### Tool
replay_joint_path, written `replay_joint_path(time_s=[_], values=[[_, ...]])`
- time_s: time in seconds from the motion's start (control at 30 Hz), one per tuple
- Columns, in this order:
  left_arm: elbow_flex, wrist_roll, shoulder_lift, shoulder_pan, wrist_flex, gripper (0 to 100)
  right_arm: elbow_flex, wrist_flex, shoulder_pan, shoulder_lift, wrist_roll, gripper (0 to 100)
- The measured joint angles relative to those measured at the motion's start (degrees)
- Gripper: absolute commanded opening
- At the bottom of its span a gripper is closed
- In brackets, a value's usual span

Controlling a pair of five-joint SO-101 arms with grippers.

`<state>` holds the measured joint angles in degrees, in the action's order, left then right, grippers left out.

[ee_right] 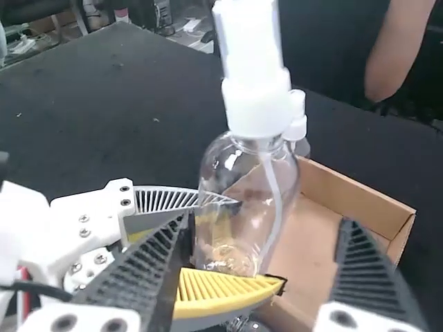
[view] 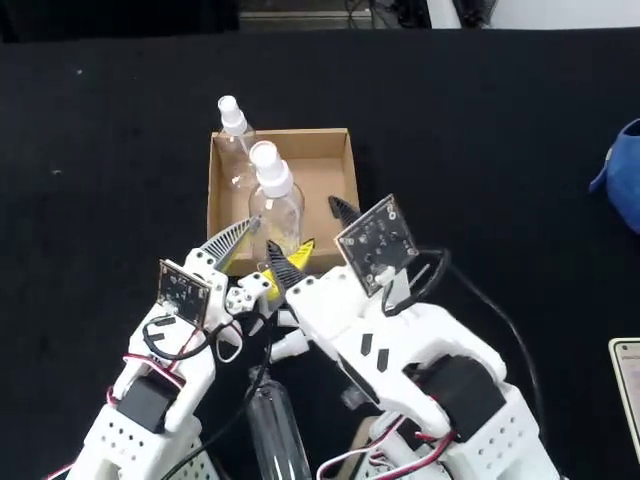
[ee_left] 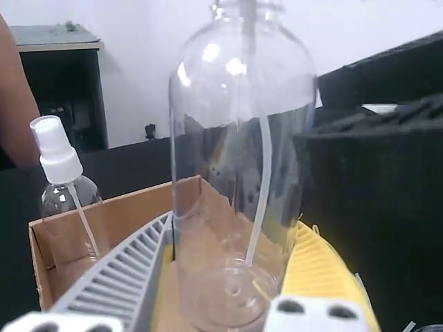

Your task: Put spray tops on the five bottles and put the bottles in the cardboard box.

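Left gripper [view: 272, 240] [ee_left: 235, 225]: you've got its grey and yellow fingers clamped on the lower body of the held bottle [view: 275, 205] [ee_left: 239, 138] [ee_right: 246, 200], opened no wider than the bottle itself. The held bottle is upright with its spray top [view: 268, 165] [ee_right: 252, 76] on, at the near side of the cardboard box [view: 335, 165] [ee_left: 104, 221] [ee_right: 360, 200]. Can't tell if its base touches the box floor.

The second bottle [view: 235, 140] [ee_left: 66, 194] also has a white sprayer on. It stands in the box's far left corner, apart from the held one.

Right gripper [view: 300, 222] [ee_right: 266, 221]: black fingers spread wide, one on each side of the held bottle, just right of the left gripper. It grips nothing. Can't tell if either finger touches the bottle.

The third bottle [view: 275, 425] lies on its side on the black table [view: 100, 150], near you, between the two arms.

A blue object [view: 625, 185] sits at the table's right edge, well apart from the box.
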<state>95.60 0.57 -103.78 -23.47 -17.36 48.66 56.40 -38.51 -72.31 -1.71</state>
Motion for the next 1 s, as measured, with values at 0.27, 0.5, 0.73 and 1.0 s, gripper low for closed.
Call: replay_joint_path(time_s=[0.27, 0.5, 0.73, 1.0], values=[[0.0, 0.0, 0.0, 0.1, 0.0, 3, 0.0, -2.2, 0.1, 0.0, 0.0, 31.8], [0.0, 0.0, 0.0, 0.1, 0.0, 3, 0.0, -2.3, 0.1, 0.0, -0.1, 31.8], [0.0, 0.0, 0.0, 0.1, 0.0, 3, 0.8, -1.2, -0.4, -5.5, -0.1, 31.8], [0.0, 0.0, 0.0, 0.1, 0.0, 3, 1.2, 0.2, -1.1, -5.5, -0.1, 31.8]])
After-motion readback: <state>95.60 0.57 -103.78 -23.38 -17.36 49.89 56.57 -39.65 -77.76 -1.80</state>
